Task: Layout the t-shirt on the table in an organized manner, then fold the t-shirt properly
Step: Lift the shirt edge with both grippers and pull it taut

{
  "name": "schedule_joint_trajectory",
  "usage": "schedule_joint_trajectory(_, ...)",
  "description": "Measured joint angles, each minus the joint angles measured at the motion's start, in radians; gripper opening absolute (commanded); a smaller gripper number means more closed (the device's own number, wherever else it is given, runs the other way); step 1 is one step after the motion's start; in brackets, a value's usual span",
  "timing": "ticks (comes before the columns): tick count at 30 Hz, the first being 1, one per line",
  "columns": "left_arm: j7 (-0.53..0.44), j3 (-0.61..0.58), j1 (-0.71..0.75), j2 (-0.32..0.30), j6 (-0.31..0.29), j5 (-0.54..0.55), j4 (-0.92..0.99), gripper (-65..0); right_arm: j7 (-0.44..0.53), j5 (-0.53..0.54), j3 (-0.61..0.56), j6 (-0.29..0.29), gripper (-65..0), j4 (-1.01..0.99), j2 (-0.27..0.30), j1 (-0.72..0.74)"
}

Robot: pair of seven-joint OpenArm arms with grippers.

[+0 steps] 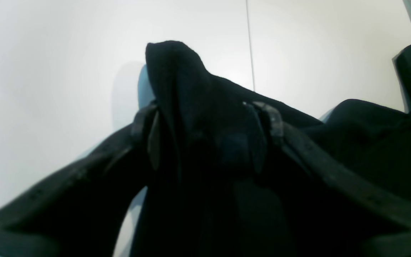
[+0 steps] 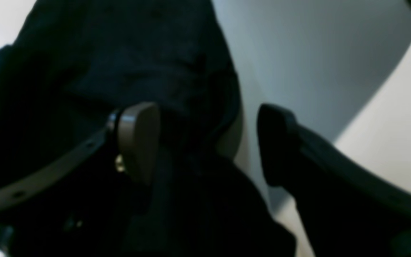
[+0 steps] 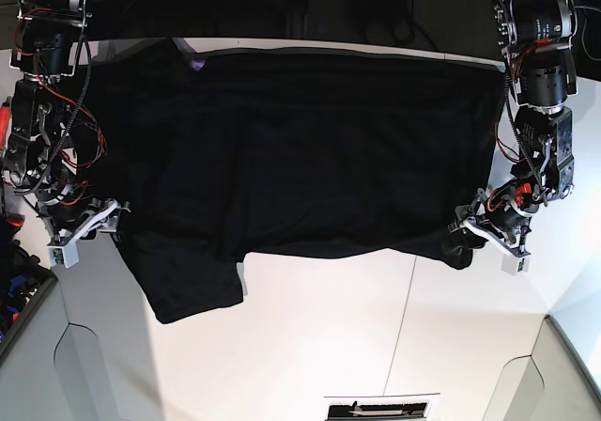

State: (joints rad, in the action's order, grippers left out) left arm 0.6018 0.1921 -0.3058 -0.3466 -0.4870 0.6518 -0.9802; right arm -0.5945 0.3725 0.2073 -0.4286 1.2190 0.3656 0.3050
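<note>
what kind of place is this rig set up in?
Looks like a robotics lab bench rather than a home. A wide white table with cut-out corners carries a spread black t-shirt, two arms with exposed red wiring flank it, and dark equipment and cables crowd the far edge.

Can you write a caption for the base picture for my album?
Two robot arms over a big black t-shirt spread across the white table.
</note>
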Motion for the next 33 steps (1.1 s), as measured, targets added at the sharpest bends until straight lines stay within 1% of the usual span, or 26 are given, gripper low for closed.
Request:
schedule_joint_trajectory(5,0.0,0.0,0.0,0.004,0.0,0.0,0.0,-27.1,0.0,-0.03,0.0,0.003,-22.0,-0.006,0.0,0.008)
schedule_joint_trajectory(10,0.011,0.0,-0.001,0.025,-0.001,-0.002,0.0,-27.1,0.034,-0.029,0.0,0.005,-22.0,-0.111,-0.002,0.008)
schedule_joint_trajectory(11,0.011,0.0,-0.002,0.028,-0.001,-0.003,0.0,-27.1,0.047,-0.026,0.0,-0.001,-22.0,-0.13,-0.002,0.007)
schedule_joint_trajectory(12,0.011,0.0,-0.003,0.029,-0.001,-0.003,0.0,-27.1,0.05,0.003,0.0,-0.007,-22.0,-0.14,-0.002,0.008)
schedule_joint_trajectory(15,0.011,0.0,-0.003,0.031,-0.002,-0.006,0.0,-27.2,0.053,0.023,0.001,-0.033,-22.0,-0.151,-0.002,0.008)
schedule_joint_trajectory(18,-0.001,0.0,-0.003,0.031,-0.014,-0.05,0.0,-27.2,0.056,0.024,0.002,-0.04,-22.0,-0.151,-0.013,0.008)
schedule_joint_trajectory(20,-0.005,0.0,-0.005,0.031,-0.016,-0.076,0.0,-27.2,0.056,0.048,0.002,-0.04,-22.0,-0.151,-0.021,0.008)
schedule_joint_trajectory(24,-0.032,0.0,-0.005,0.031,-0.016,-0.109,0.0,-27.7,0.06,0.05,0.003,-0.043,-22.2,-0.151,-0.048,0.009)
schedule_joint_trajectory(25,-0.042,0.0,-0.005,0.031,-0.016,-0.123,0.0,-29.1,0.068,0.05,0.003,-0.043,-22.2,-0.151,-0.055,0.009)
schedule_joint_trajectory(26,-0.049,0.0,-0.005,0.031,-0.016,-0.135,0.0,-32.2,0.071,0.05,0.003,-0.043,-22.2,-0.151,-0.063,0.009)
schedule_joint_trajectory(30,-0.052,0.0,-0.005,0.031,-0.015,-0.166,0.0,-49.1,0.095,0.05,0.003,-0.051,-23.0,-0.151,-0.078,0.01)
schedule_joint_trajectory(31,-0.051,0.0,-0.005,0.031,-0.015,-0.169,0.0,-53.3,0.101,0.049,0.003,-0.067,-26.2,-0.152,-0.078,0.01)
schedule_joint_trajectory(32,-0.049,0.0,-0.005,0.031,-0.015,-0.169,0.0,-57.7,0.111,0.046,0.003,-0.093,-32.2,-0.154,-0.078,0.01)
schedule_joint_trajectory(33,-0.05,0.0,-0.004,0.031,-0.015,-0.172,0.0,-62.6,0.121,0.046,0.003,-0.11,-40.0,-0.154,-0.078,0.008)
